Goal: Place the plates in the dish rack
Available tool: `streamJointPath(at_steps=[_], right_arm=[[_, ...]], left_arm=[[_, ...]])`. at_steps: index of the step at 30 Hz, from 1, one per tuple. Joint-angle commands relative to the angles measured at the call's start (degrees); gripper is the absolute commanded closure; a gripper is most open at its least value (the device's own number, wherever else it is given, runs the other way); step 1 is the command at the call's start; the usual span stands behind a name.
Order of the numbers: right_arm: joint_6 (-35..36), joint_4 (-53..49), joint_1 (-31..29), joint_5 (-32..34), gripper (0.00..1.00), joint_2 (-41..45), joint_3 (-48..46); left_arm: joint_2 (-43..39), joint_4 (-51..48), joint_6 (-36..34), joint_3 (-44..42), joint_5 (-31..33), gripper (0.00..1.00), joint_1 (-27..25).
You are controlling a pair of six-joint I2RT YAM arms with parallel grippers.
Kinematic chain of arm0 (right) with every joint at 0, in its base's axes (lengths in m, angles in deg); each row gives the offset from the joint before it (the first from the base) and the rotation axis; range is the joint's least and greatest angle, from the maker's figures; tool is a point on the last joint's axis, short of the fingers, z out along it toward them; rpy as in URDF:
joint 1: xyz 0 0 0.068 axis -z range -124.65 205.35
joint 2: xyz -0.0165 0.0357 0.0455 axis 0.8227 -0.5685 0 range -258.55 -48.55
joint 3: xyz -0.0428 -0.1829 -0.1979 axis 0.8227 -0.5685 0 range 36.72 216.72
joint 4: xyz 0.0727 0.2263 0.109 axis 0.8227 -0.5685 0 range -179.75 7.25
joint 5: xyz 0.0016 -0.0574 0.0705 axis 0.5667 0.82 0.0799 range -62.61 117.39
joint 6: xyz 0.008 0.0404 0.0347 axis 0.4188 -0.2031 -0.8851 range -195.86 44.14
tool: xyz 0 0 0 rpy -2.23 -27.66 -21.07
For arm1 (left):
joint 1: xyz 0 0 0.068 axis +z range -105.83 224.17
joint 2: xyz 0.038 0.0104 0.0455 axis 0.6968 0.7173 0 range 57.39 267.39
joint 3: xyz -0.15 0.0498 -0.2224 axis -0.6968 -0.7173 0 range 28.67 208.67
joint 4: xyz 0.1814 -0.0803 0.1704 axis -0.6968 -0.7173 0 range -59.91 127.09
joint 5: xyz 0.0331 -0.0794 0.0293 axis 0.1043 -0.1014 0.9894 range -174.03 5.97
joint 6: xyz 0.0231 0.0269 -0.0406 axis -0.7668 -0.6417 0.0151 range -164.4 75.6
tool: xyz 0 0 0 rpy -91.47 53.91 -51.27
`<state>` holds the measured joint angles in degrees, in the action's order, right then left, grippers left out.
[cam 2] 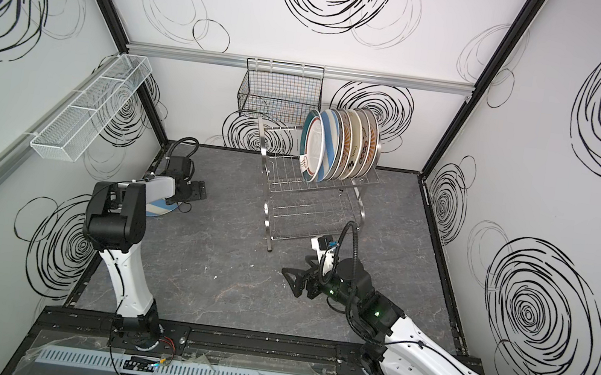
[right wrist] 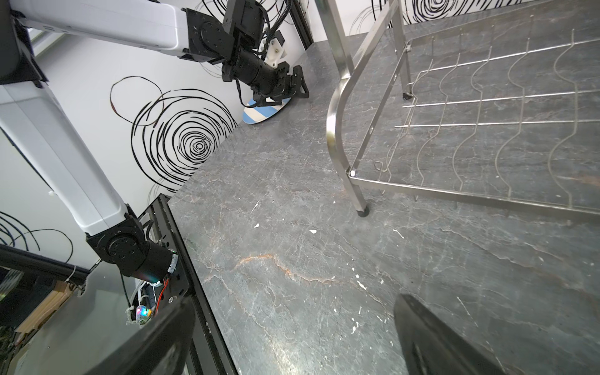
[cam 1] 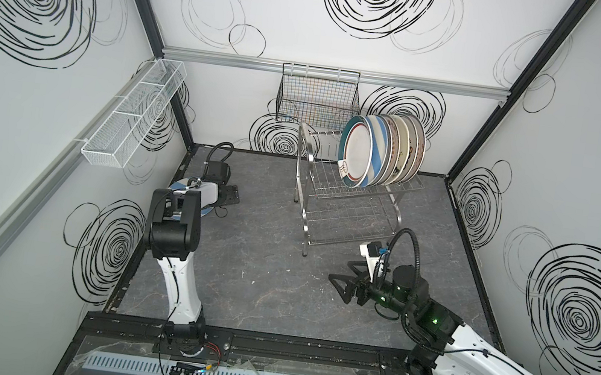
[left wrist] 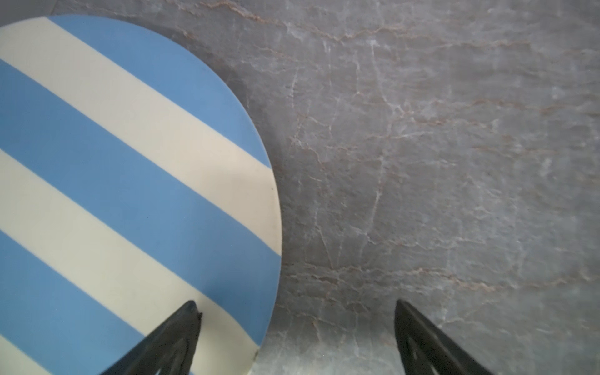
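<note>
One blue-and-cream striped plate [left wrist: 130, 181] lies flat on the grey table by the left wall, also seen in a top view [cam 2: 161, 210] and in the right wrist view [right wrist: 263, 113]. My left gripper [left wrist: 295, 311] is open just above the plate's rim: one finger [left wrist: 175, 341] over the plate, the other over bare table. Several more plates [cam 1: 382, 150] stand on edge in the upper tier of the steel dish rack [cam 1: 351, 211]. My right gripper [cam 1: 344, 275] is open and empty, well above the table in front of the dish rack [right wrist: 337, 130].
A black wire basket [cam 1: 316, 100] hangs on the back wall above the rack. A long white mesh basket [cam 1: 135, 115] hangs on the left wall. The rack's lower tier [right wrist: 487, 130] holds nothing. A black rail [cam 1: 269, 350] runs along the table's front edge.
</note>
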<state>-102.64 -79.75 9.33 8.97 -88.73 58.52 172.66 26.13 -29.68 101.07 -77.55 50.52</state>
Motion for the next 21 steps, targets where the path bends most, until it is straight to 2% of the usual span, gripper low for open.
streamJointPath(at_steps=[1,6,10,21], right_arm=[[1.00,1.14,0.86,-1.33,0.00,-1.24,1.64],[1.39,2.62,2.62,-5.12,0.00,-3.86,1.84],[1.81,2.44,3.44,-7.41,0.00,-5.50,2.77],[2.68,-0.39,4.94,-8.19,0.00,-5.52,4.23]], left_arm=[[-2.27,-2.93,0.82,-3.27,-3.40,0.04,-1.89],[-5.57,-0.61,5.03,-9.36,-11.38,0.04,-3.40],[-7.76,-1.28,6.00,-12.36,-13.59,0.04,-5.61],[-24.92,0.91,11.32,-29.74,-21.44,0.04,-10.39]])
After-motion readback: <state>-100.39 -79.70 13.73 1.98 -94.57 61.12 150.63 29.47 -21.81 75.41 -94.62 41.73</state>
